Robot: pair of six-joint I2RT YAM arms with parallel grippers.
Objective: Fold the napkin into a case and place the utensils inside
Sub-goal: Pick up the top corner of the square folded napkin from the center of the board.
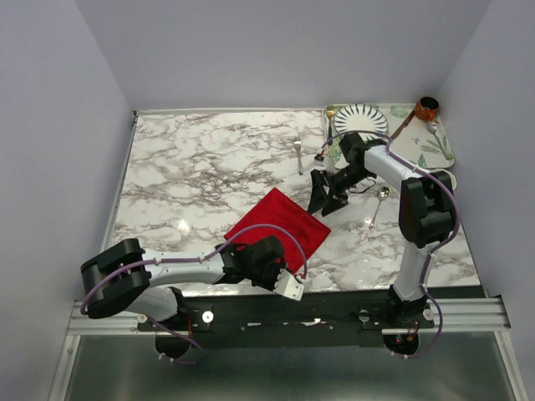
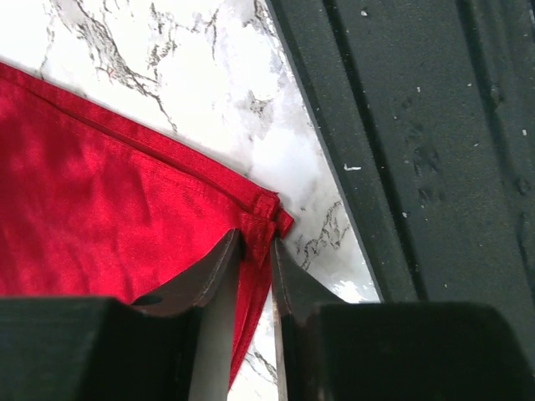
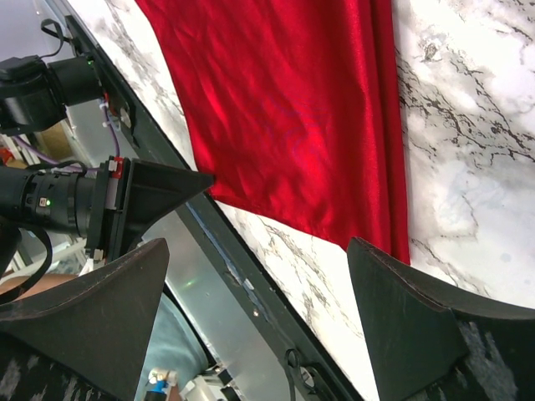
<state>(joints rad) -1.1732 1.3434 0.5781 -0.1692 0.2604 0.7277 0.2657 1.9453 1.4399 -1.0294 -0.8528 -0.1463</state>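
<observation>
Left gripper (image 2: 256,242) clamps the near corner of the napkin (image 1: 280,225) — right gripper (image 1: 324,200) hangs spread wide over its far edge.

It was a robotics lab: plain lilac walls (image 1: 276,50) boxed a marble worktop (image 1: 209,167) with an aluminium mounting rail (image 1: 468,316).
</observation>
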